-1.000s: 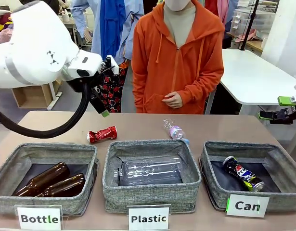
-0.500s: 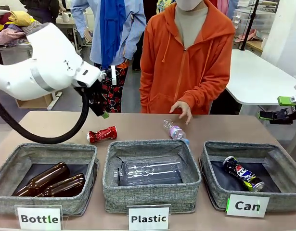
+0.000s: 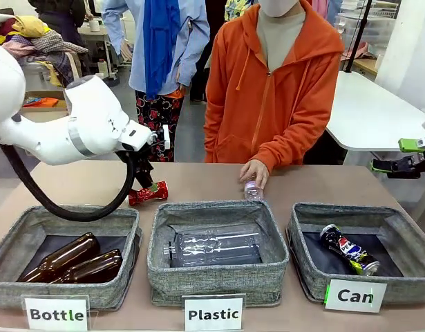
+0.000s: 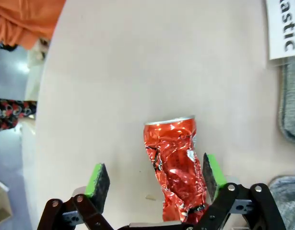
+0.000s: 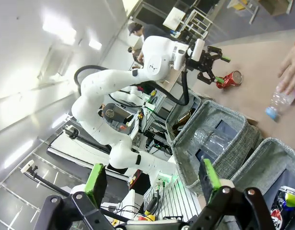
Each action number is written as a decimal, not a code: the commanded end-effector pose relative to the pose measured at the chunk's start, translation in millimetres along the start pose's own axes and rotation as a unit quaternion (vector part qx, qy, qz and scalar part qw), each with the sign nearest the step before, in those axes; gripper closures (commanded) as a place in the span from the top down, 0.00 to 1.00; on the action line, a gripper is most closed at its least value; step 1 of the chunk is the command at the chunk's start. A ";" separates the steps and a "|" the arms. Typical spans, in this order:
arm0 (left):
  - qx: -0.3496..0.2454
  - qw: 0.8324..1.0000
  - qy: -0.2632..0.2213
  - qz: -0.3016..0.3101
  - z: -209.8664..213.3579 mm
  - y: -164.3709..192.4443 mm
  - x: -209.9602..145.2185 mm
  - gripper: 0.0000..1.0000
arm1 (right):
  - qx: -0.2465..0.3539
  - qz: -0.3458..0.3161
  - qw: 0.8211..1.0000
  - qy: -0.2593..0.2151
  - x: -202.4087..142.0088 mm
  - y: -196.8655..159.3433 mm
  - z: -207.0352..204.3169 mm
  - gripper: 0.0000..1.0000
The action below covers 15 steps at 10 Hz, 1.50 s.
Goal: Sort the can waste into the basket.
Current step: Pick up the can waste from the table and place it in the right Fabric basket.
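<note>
The crushed red can (image 3: 147,193) lies on the table behind the "Bottle" bin. My left gripper (image 3: 144,181) hangs open just over it. In the left wrist view the red can (image 4: 174,163) lies between the spread green pads of the left gripper (image 4: 155,176), close to the right-hand pad (image 4: 212,172) and not gripped. The dented black Pepsi can (image 3: 348,249) lies inside the grey basket labelled "Can" (image 3: 405,228) at the front right. At the table's far right edge my right gripper (image 3: 405,156) stays open and empty, also seen as the right gripper (image 5: 152,177).
The grey "Bottle" bin (image 3: 32,216) holds two brown glass bottles, and the "Plastic" bin (image 3: 219,207) holds a clear bottle. A person in an orange hoodie has a hand (image 3: 254,171) on a small plastic bottle (image 3: 251,191) behind the middle bin.
My left arm has come down and its open gripper now straddles the red can. The person's hand has come down onto the small plastic bottle. The right gripper has not moved.
</note>
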<state>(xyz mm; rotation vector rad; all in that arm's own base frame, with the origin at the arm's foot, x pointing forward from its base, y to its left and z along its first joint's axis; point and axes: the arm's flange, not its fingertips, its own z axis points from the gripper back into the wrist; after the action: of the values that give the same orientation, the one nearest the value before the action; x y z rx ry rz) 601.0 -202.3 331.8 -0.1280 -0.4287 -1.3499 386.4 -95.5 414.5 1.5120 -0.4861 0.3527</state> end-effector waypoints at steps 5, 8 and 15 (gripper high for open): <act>-0.073 0.995 0.070 0.020 -28.2 3.0 -8.7 1.00 | 0.004 0.006 1.000 0.000 -2.3 3.2 0.2 1.00; -0.086 0.993 0.075 0.026 -29.0 5.3 -8.8 1.00 | 0.004 0.006 1.000 0.000 -2.3 3.2 0.2 1.00; -0.072 0.994 0.075 0.025 -17.8 6.8 -14.6 0.00 | 0.004 0.006 1.000 0.000 -2.3 3.2 0.2 1.00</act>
<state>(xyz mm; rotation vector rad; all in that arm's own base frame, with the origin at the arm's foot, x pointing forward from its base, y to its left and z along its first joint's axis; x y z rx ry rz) 609.7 -196.6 304.7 -0.1741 -0.2038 -1.3404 386.4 -95.5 414.5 1.5121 -0.4861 0.3527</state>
